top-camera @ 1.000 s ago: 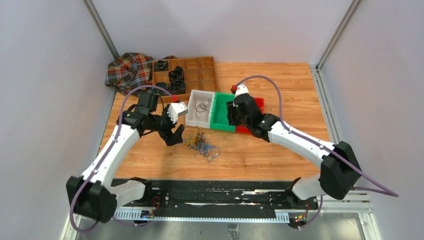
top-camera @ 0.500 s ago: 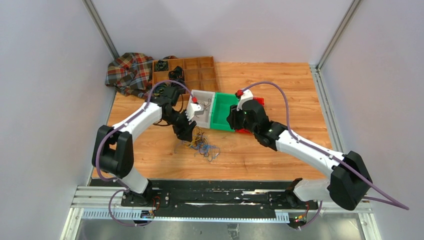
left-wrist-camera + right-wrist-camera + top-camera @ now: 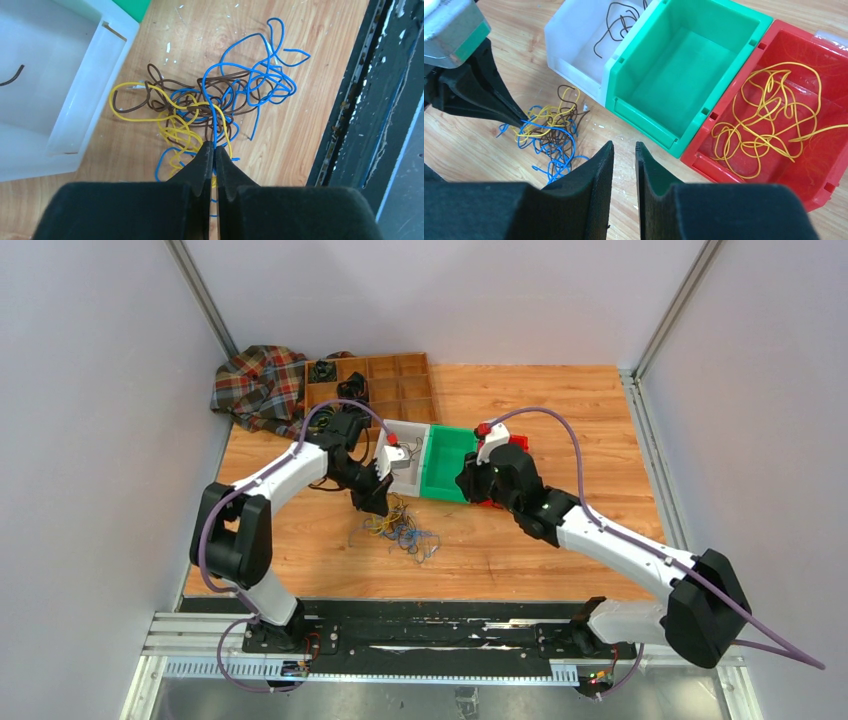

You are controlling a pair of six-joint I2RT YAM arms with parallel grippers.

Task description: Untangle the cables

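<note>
On the table [image 3: 520,550] just beside the white bin [image 3: 60,75], the cables [image 3: 210,105] lie in one blue, yellow and brown tangle, your left fingers [image 3: 206,157] pressed together on strands at its edge, your right fingers [image 3: 599,170] narrowly apart, empty, near the green bin [image 3: 684,65].

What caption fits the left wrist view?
Left fingers pinched on the tangle of blue, yellow and brown wires beside the white bin.

You're looking at blue, yellow and brown cables [image 3: 212,102], a white bin [image 3: 569,70], green bin [image 3: 679,65], red bin [image 3: 744,175], and plaid cloth [image 3: 255,385] at the wood-grain table's [image 3: 560,540] far left corner.
</note>
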